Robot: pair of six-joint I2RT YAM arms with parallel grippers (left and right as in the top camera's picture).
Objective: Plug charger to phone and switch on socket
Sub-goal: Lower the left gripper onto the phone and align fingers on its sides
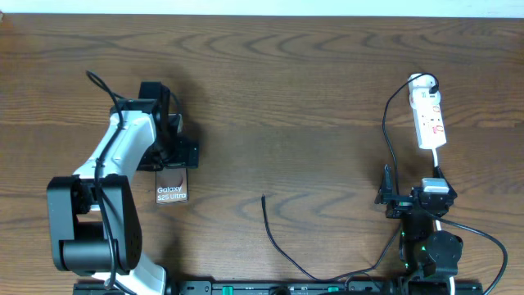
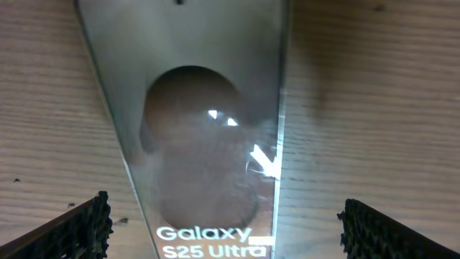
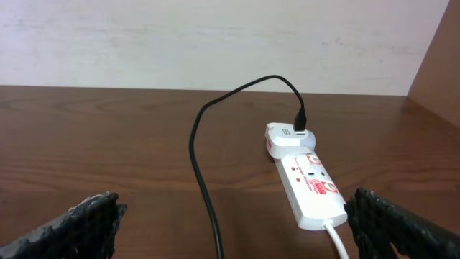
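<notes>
Silvery-grey flat phone (image 1: 172,194) sits under left gripper (image 2: 230,234), released wide; right gripper (image 3: 233,230) also released, facing white elongated power strip (image 3: 309,188)

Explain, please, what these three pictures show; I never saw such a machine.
Two robot arms stand at a wooden table. One picture looks down from above; the other two come from a camera on each wrist, so the dark shapes in the bottom corners are the arm's own fingers. The left gripper is open over the phone, holding nothing. The right gripper, also open and empty, faces the white power strip. The black charger cable is plugged in at the strip; its free end lies loose on the table, apart from the phone.
</notes>
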